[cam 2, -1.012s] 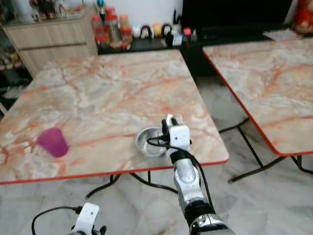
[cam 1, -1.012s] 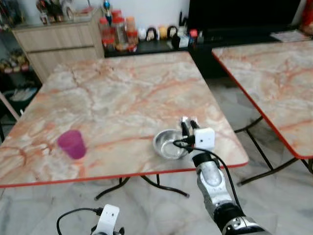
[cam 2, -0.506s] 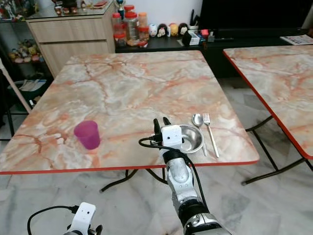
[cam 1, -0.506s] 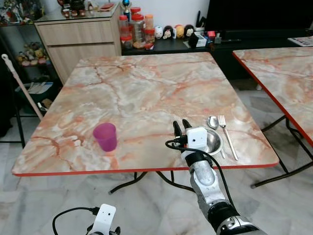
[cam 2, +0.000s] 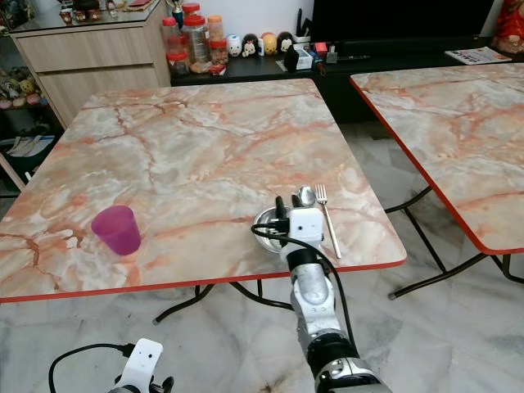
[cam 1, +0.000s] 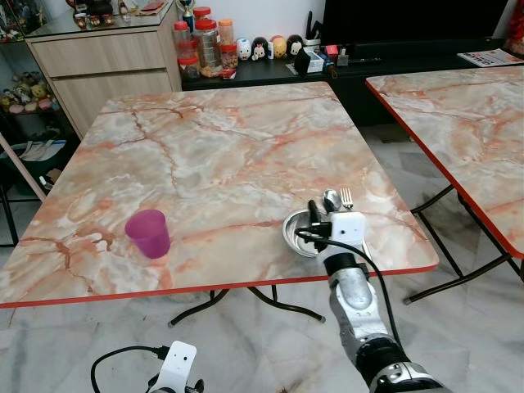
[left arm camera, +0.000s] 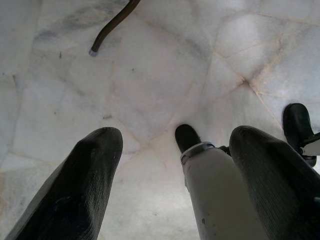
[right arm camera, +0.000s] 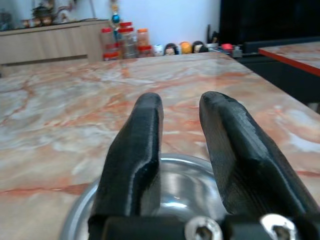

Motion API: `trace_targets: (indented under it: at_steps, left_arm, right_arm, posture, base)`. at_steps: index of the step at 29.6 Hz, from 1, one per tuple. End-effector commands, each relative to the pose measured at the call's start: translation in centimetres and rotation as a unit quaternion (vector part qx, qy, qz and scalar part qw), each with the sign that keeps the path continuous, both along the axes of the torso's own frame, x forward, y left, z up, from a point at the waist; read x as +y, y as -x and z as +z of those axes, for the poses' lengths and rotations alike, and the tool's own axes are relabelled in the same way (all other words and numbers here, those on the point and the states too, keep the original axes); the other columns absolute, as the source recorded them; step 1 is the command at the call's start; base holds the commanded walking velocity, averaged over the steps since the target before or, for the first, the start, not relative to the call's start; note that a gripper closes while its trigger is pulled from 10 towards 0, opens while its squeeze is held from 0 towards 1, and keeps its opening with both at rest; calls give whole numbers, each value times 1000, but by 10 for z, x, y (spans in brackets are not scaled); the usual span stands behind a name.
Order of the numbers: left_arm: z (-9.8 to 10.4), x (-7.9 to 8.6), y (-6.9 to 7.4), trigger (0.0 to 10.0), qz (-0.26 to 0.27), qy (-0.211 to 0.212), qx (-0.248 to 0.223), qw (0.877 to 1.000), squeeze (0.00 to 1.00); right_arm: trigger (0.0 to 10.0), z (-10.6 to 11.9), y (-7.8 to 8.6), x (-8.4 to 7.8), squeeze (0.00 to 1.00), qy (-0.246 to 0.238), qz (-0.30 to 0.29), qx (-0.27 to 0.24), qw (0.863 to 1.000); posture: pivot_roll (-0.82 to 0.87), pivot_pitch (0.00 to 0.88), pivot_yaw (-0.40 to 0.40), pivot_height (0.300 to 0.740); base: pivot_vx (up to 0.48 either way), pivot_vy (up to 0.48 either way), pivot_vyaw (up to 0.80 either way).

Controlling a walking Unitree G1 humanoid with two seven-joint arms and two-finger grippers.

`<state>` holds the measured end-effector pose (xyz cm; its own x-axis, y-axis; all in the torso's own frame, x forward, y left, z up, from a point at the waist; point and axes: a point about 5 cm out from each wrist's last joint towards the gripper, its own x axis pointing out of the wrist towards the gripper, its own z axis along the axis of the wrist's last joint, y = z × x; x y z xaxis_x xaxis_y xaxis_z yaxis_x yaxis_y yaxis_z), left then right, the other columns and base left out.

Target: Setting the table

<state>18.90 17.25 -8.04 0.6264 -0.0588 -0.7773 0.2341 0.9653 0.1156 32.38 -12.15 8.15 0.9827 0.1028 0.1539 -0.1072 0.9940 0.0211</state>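
Two black fingers of the right gripper (right arm camera: 180, 150) are seen parted by a narrow gap, held over the near rim of a steel bowl (cam 1: 300, 234), with nothing between them. Whether the fingertips touch the bowl cannot be told; in the right wrist view the near part of the rim is cut off by the gripper's own body. In the head views the right side of the bowl is hidden behind the white wrist housing. Just beyond the gripper and slightly to its right, a spoon (cam 2: 305, 195) and a fork (cam 2: 326, 214) lie side by side on the marble table (cam 1: 213, 155); the spoon's handle is covered by the wrist, and the fork's handle runs toward the table's red edge. Well to the gripper's left, a purple cup (cam 1: 148, 233) stands upright near the front edge.

The left gripper (left arm camera: 170, 165) hangs low beside the robot, its fingers spread wide over the pale marble floor (left arm camera: 165, 75); a silver leg of the robot and a dark foot are seen between them. In the left eye view only its white wrist block and cable are caught at the lower border.

Far beyond the gripper, jars (cam 1: 206, 45) and small figurines (cam 1: 270, 47) stand past the table, too small to identify closely. A second marble table (cam 1: 458, 123) to the right is cut off by the frame.
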Motion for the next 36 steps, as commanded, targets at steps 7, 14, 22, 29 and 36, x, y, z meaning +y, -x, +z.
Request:
trace_targets:
  at_steps: [7,14,22,29,36]
  left_arm:
    - [0,0,1,10000,-2,2,1,1000,0]
    - [0,0,1,10000,-2,5,2,1000,0]
    - [0,-1,0,10000,-4,6,2,1000,0]
    - [0,-2,0,10000,-4,7,2,1000,0]
    - [0,-2,0,10000,-5,6,2,1000,0]
  right_arm:
    - [10000,6,3,-8,1000,-28,-11,-8,1000]
    - [10000,12,2,-16,1000,-71,-28,0,997]
    - [10000,3,1,-17,1000,-86,-37,43,995]
    - [10000,-1,-3,-12,0,-117,-28,77,990]
    - [10000,-3,-3,-12,0,-116,-41,93,988]
  posture:
    - [48,0,47,740]
    - [40,0,49,740]
    - [45,0,46,740]
    - [49,0,44,740]
    - [51,0,43,740]
  base:
    - [0,0,0]
    - [0,0,0]
    - [0,0,0]
    - [0,0,0]
    - [0,0,0]
